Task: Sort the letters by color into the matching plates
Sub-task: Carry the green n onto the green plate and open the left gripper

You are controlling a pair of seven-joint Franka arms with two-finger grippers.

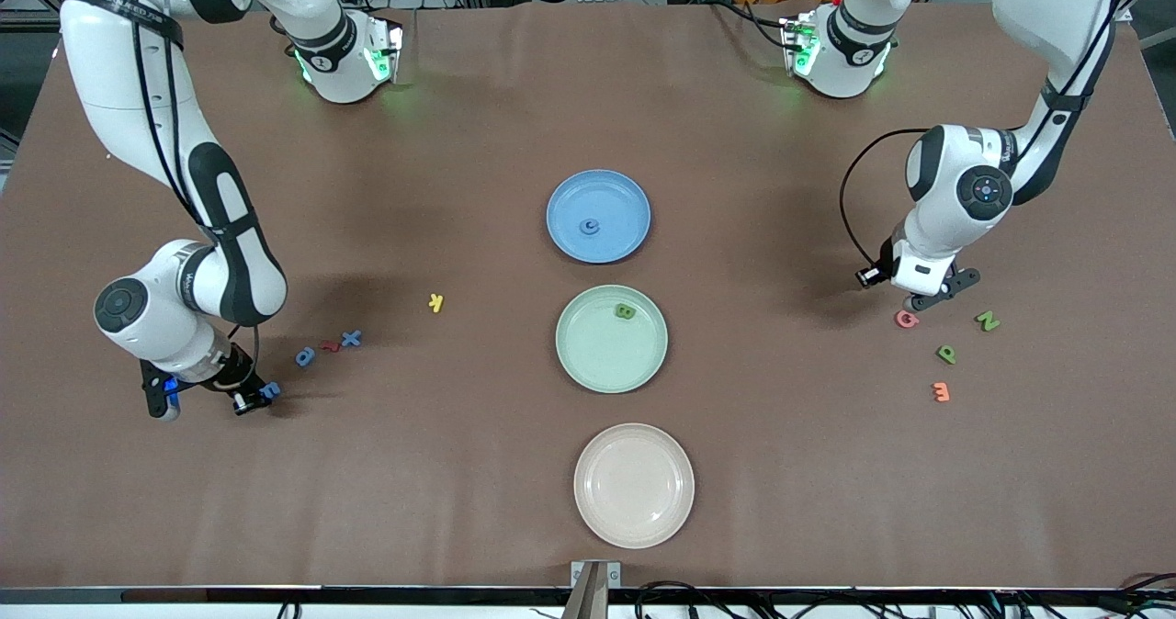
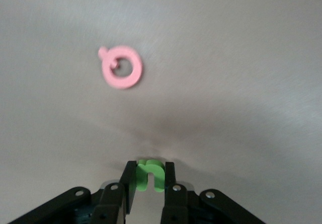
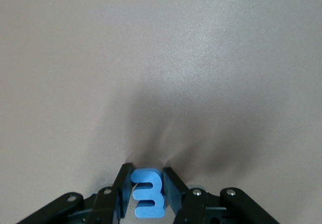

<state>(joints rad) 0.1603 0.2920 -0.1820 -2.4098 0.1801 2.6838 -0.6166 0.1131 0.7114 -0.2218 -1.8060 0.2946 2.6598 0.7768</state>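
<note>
A: Wide brown table point(image 1: 459, 472), three plates down the middle, and both arms are low at their own ends.

B: Start with the left gripper point(image 2: 149, 178). Its fingers are pinched tight on a green letter point(image 2: 149, 175), held on edge between the pads just above the cloth. The pink ring-shaped letter point(image 2: 121, 67) lies a short way out ahead of the fingertips, untouched.

A: And the right gripper point(image 3: 146, 186)?

B: Same story: fingers closed on a blue letter point(image 3: 147, 200), gripped by its sides, right down at the table. In the front view it sits at the tip of that gripper point(image 1: 253, 400), with a blue X point(image 1: 351, 337) and another blue letter point(image 1: 304, 356) close by, toward the plates.

A: Where do they go?

B: Blue plate point(image 1: 598, 216) already has one blue letter point(image 1: 591, 227) in it, and the mint green plate point(image 1: 611, 338) one green letter point(image 1: 626, 310). The cream plate point(image 1: 634, 484) stays out of it.

A: So what makes this step go well?

B: I'd say lift straight up first, so the foam doesn't drag or twist out of the pinch. The left one should clear the pink letter, plus the green N point(image 1: 987, 320) and green P point(image 1: 946, 354) lying nearby. Then carry each over the matching plate's centre and release low, so a light piece doesn't bounce off the rim.
</note>
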